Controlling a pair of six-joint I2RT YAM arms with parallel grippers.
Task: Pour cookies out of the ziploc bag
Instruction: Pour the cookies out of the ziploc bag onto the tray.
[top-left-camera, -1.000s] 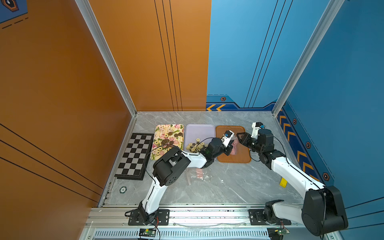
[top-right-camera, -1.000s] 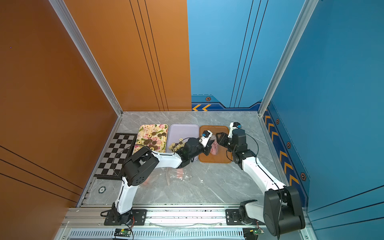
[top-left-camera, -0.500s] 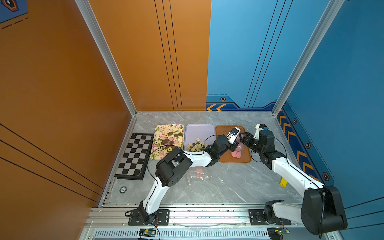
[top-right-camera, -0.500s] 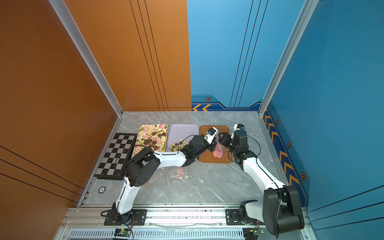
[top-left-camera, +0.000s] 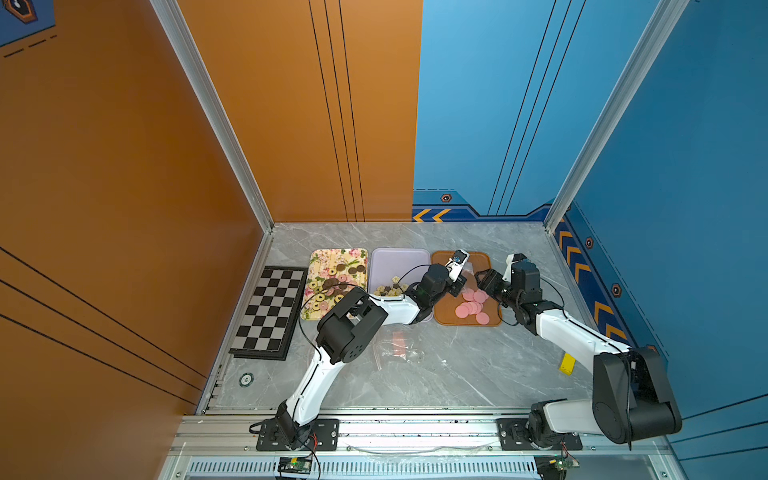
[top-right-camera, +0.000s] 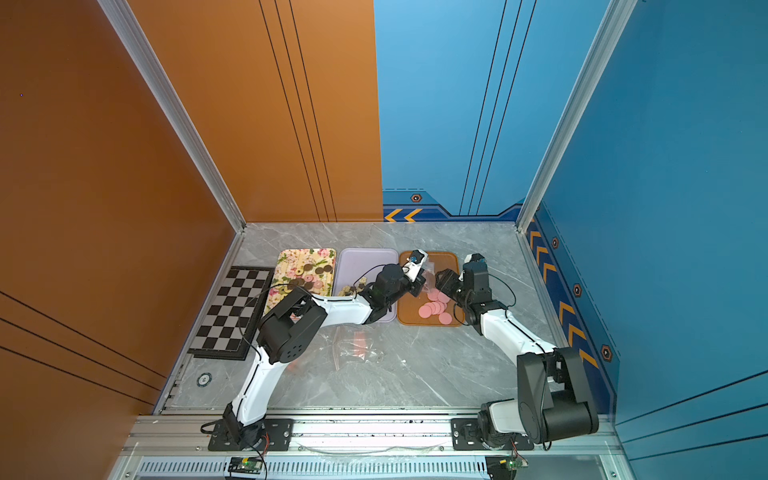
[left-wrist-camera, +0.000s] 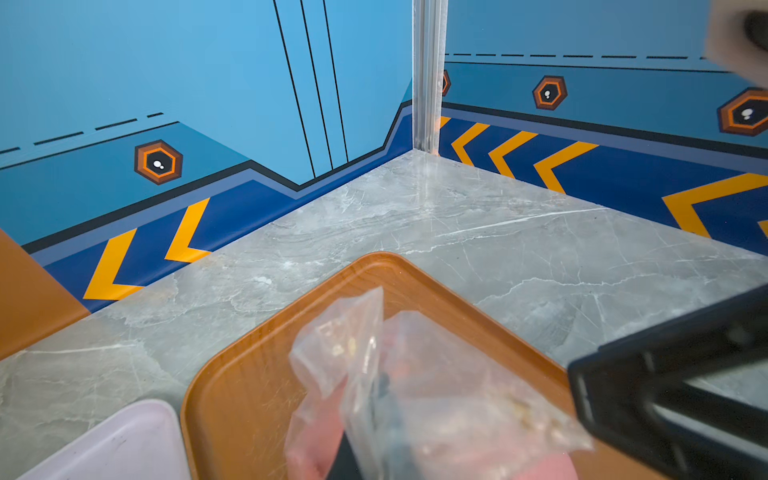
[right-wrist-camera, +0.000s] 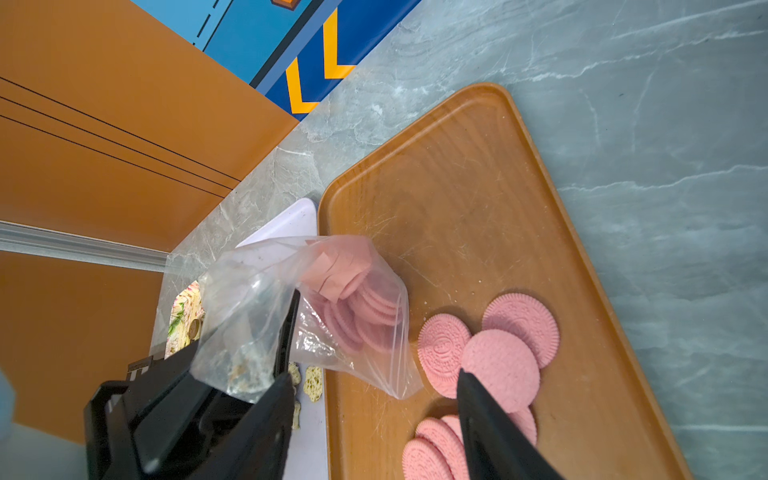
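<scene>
While left claw (right-wrist-camera: 287, 332) pinches bag (right-wrist-camera: 245, 291), cookies (right-wrist-camera: 500, 368) lie beside.

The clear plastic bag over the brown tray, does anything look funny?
Yes: the crumpled clear plastic bag, pinched by the left gripper, has pink round cookies left inside, while others lie on the brown wooden tray.
</scene>
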